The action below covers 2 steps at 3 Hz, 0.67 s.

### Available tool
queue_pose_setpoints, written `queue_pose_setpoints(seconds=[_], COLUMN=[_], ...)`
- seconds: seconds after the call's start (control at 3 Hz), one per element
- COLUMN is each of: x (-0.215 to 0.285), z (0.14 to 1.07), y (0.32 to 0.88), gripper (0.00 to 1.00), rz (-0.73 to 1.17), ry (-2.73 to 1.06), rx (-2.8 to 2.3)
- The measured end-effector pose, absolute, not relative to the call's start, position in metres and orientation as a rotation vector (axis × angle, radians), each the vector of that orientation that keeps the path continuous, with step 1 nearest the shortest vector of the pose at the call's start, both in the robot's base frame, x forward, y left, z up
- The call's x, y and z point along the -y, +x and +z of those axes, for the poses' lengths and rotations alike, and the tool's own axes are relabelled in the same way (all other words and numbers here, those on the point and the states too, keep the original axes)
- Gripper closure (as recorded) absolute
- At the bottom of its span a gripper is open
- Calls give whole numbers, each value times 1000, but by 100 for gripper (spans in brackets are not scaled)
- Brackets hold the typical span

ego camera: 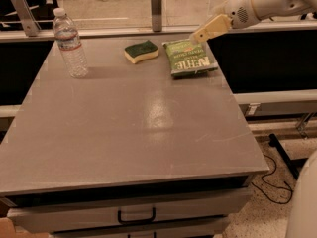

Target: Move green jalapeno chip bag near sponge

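Observation:
The green jalapeno chip bag [189,58] lies flat on the grey table [133,128] at its far right, white lettering up. The sponge [141,51], dark green top over pale yellow foam, lies just left of the bag with a small gap between them. My gripper [205,31] hangs above the bag's far right corner, lifted clear of it, with nothing in it. The white arm [267,1] reaches in from the upper right.
A clear plastic water bottle [70,43] stands upright at the table's far left. A metal post [156,1] and a rail run behind the table. A drawer with a black handle [136,216] sits below the front edge. Cables lie on the floor at right.

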<state>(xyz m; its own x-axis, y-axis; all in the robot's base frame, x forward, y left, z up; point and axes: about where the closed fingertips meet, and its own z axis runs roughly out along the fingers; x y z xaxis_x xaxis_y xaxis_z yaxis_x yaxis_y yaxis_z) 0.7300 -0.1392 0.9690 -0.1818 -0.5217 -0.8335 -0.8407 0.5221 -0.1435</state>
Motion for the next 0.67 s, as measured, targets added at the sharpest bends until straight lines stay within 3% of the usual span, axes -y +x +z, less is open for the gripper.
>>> queue_pose_setpoints(seconds=[0.67], x=[192], z=[1039], y=[662], gripper=[0], rz=[333], ry=[-1190], rx=[-1737])
